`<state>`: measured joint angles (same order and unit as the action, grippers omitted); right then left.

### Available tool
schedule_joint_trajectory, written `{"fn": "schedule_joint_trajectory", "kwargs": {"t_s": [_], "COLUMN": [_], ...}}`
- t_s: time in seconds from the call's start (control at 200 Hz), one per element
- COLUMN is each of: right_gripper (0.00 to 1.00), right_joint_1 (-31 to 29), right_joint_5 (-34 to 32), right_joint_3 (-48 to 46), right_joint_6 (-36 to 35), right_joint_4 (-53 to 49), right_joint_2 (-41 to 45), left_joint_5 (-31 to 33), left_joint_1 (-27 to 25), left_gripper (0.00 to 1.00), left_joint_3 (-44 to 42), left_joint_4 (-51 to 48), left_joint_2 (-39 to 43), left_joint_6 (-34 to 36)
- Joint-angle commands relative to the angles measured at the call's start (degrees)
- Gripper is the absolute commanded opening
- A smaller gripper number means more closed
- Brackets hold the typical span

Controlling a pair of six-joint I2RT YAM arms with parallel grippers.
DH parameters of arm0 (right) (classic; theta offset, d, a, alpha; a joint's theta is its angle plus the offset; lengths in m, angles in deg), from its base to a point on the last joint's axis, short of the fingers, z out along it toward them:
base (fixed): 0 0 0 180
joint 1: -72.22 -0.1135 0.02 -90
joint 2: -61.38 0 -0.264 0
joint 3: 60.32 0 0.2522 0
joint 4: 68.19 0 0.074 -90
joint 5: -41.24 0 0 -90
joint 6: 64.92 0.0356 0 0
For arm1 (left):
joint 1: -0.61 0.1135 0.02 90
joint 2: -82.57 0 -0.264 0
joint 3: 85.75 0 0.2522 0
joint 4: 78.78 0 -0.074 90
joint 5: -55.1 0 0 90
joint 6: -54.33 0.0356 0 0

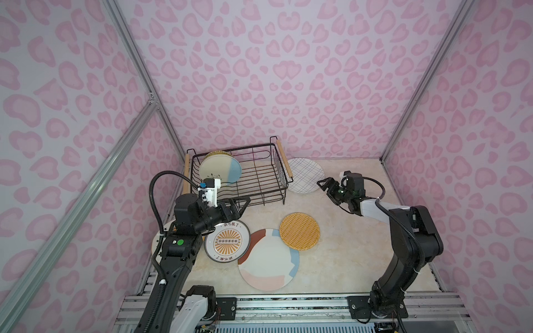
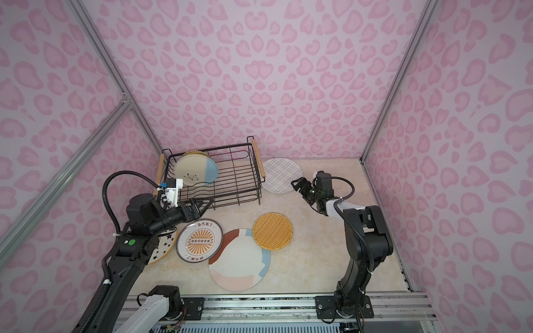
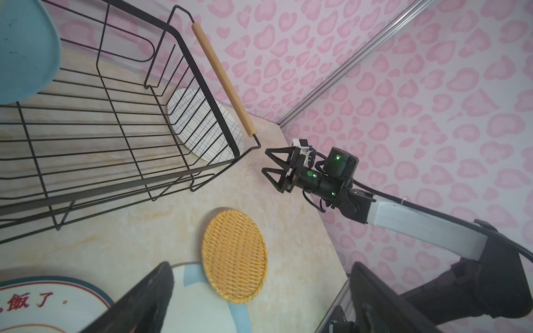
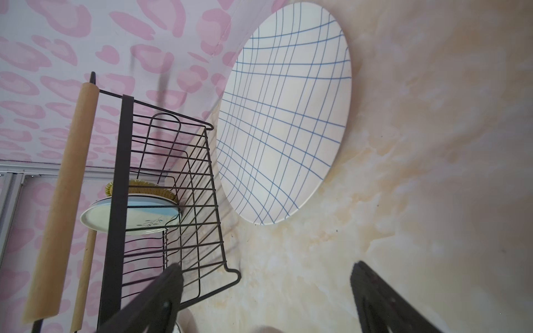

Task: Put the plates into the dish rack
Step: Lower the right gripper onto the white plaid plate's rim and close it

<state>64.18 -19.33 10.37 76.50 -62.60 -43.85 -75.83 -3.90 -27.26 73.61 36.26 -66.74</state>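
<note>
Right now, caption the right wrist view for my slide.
Open right gripper faces the grid-line plate, flat on the table beside the dish rack holding a blue-cream plate.

A cream marbled tabletop (image 1: 346, 259) sits inside an enclosure of pale walls (image 1: 288, 72) printed with pink blotches and hearts. Silver metal struts (image 1: 134, 57) run up the corners, and a ribbed metal rail (image 1: 288, 307) lies along the tabletop's near edge.

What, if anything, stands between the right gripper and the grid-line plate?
Nothing visible. The right gripper, jaws open, faces the grid-line plate across bare table; the dish rack stands beside the plate, not between.
</note>
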Motion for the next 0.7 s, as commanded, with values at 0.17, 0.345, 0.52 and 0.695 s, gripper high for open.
{"fn": "schedule_joint_trajectory", "kwargs": {"t_s": [0.17,0.345,0.52,0.695], "right_gripper": [0.84,0.77,0.68,0.60], "right_joint_1": [0.8,0.8,0.9,0.7], "right_joint_5": [3.2,3.6,3.2,2.4], "right_joint_3": [2.3,5.8,6.9,8.5], "right_joint_6": [9.0,11.7,17.2,21.8], "right_joint_4": [13.7,14.9,19.3,21.0], "right_joint_2": [-11.1,-16.0,-20.4,-23.9], "left_joint_5": [-0.9,1.5,3.8,4.7], "left_joint_1": [-0.1,-0.1,-0.2,-0.2], "left_gripper": [0.97,0.97,0.97,0.97], "left_joint_3": [-4.0,-5.6,-7.8,-8.1], "left_joint_4": [1.4,1.7,2.7,2.8], "left_joint_2": [3.7,5.7,8.6,9.3], "left_joint_6": [5.0,5.8,5.9,5.9]}}
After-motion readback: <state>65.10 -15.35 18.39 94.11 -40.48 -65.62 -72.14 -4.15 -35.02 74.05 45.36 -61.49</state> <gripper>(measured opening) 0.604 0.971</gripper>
